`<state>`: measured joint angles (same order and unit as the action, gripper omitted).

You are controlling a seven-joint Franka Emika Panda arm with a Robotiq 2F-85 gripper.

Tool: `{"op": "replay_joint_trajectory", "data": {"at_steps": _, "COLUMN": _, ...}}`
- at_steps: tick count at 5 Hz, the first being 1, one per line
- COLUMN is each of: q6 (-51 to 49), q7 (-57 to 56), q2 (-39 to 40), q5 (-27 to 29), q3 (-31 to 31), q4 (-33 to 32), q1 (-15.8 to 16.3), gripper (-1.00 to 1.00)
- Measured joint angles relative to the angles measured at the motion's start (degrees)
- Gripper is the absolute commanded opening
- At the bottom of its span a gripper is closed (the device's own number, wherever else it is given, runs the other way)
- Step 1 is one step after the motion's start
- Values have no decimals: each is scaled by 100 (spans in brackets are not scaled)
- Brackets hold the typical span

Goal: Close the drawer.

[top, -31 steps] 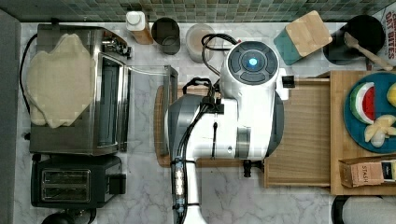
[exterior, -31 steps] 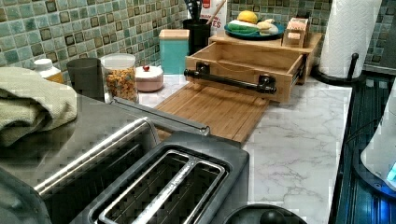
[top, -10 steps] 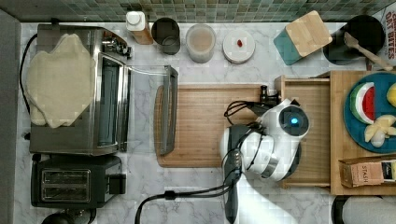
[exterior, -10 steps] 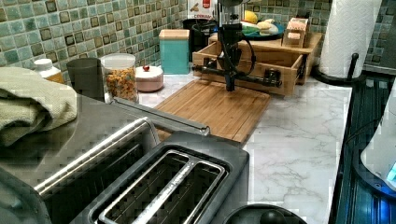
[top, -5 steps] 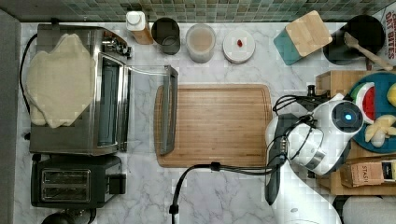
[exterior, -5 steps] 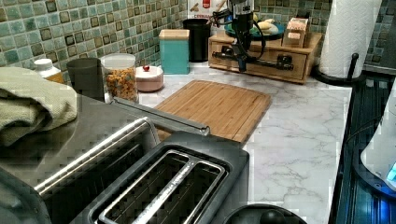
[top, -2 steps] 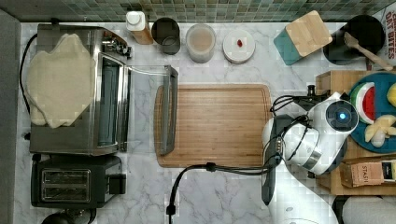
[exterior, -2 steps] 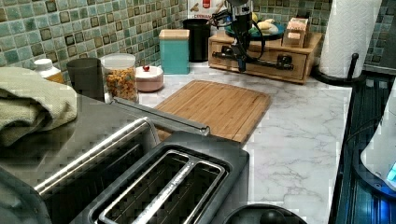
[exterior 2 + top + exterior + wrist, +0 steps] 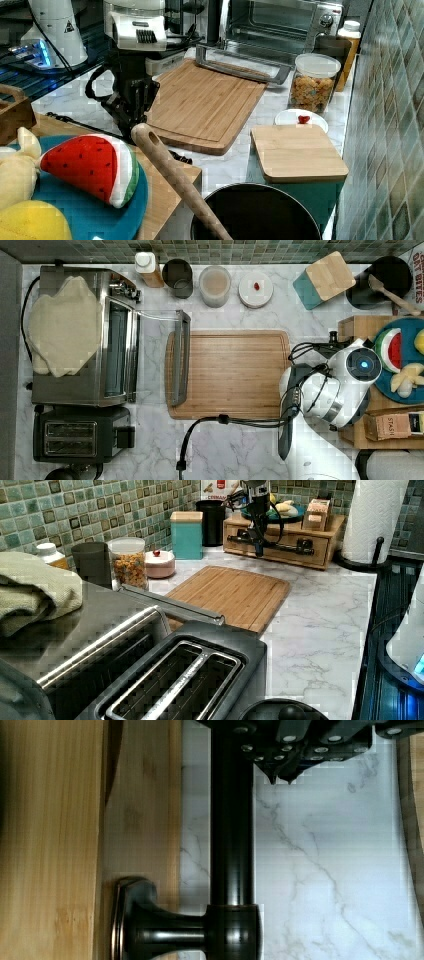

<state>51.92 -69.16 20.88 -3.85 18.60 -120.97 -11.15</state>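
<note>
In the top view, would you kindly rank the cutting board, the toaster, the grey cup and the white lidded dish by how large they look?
Largest to smallest in the top view:
1. cutting board
2. toaster
3. white lidded dish and grey cup, which look about the same size, so I would not rank them.

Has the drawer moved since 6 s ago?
Yes. In the left view the drawer has slid back into its wooden box, away from the cutting board it overhung; its front now sits flush.

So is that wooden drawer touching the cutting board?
Apart. The wrist view shows a wide strip of marble counter between the drawer, with its dark handle, and the edge of the cutting board.
</note>
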Motion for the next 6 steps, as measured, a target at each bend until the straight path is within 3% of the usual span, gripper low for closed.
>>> {"op": "replay_joint_trajectory", "data": {"at_steps": 6, "q6": 22, "q7": 0, "q2": 1, "q5": -5, "q3": 158, "q4": -22, "q1": 178, "gripper": -100}}
